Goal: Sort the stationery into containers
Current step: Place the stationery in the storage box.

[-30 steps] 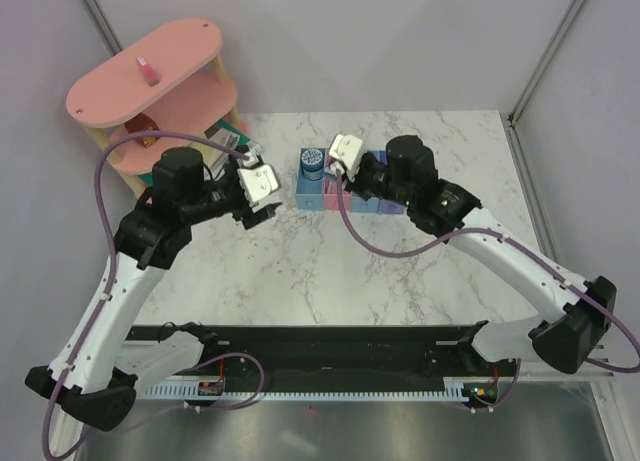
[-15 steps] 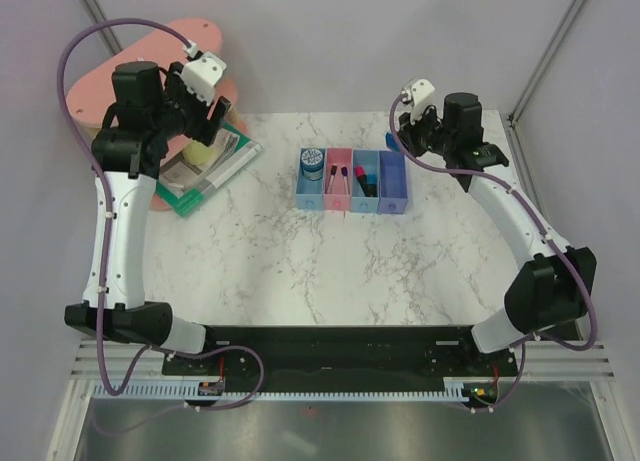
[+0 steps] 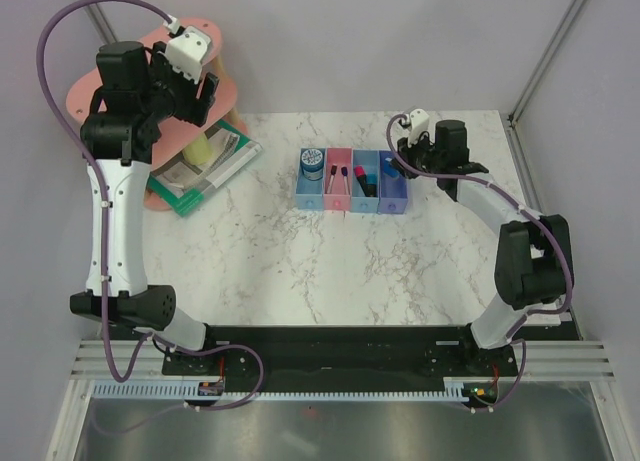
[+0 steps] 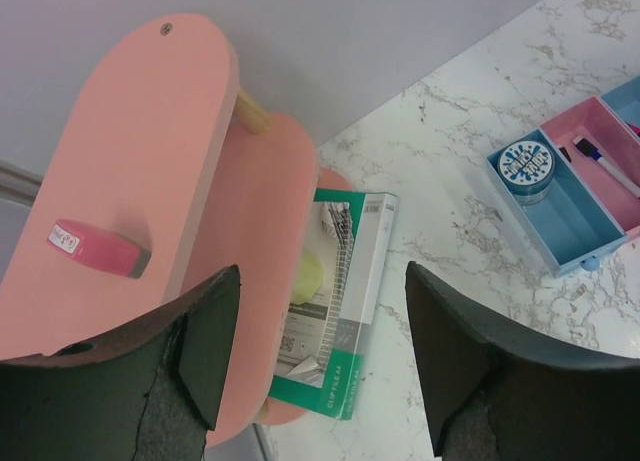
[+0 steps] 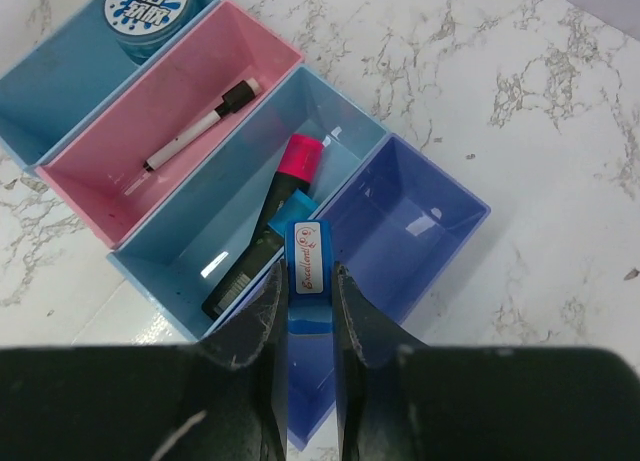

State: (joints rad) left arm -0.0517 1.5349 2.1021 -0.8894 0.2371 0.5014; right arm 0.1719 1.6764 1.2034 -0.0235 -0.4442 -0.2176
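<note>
My right gripper [image 5: 305, 278] is shut on a blue eraser [image 5: 307, 249] and holds it above the containers [image 3: 395, 188], over the wall between the blue bin [image 5: 200, 231] and the violet-blue bin [image 5: 420, 216]. A black marker with a pink cap [image 5: 283, 196] lies in the blue bin. The pink bin [image 5: 120, 156] holds two thin white pens with black caps [image 5: 200, 128]. The teal-blue pot [image 5: 148, 3] stands in the light blue bin [image 5: 60, 76]. My left gripper [image 4: 320, 356] hangs open high over the pink shelf [image 4: 150, 161]. A pink eraser [image 4: 95, 249] lies on the shelf's top, left of the jaws.
A green-edged book [image 3: 205, 166] lies on the table, partly under the pink tiered shelf [image 3: 72, 99] at the back left. Grey enclosure walls with metal posts stand behind and to the right. The right gripper [image 3: 398, 141] is at the row's right end.
The left arm has moved left and a little higher, over the pink shelf, its jaws narrowing a little. The right arm drew back from over the bins to the row's right end, still gripping the eraser.
</note>
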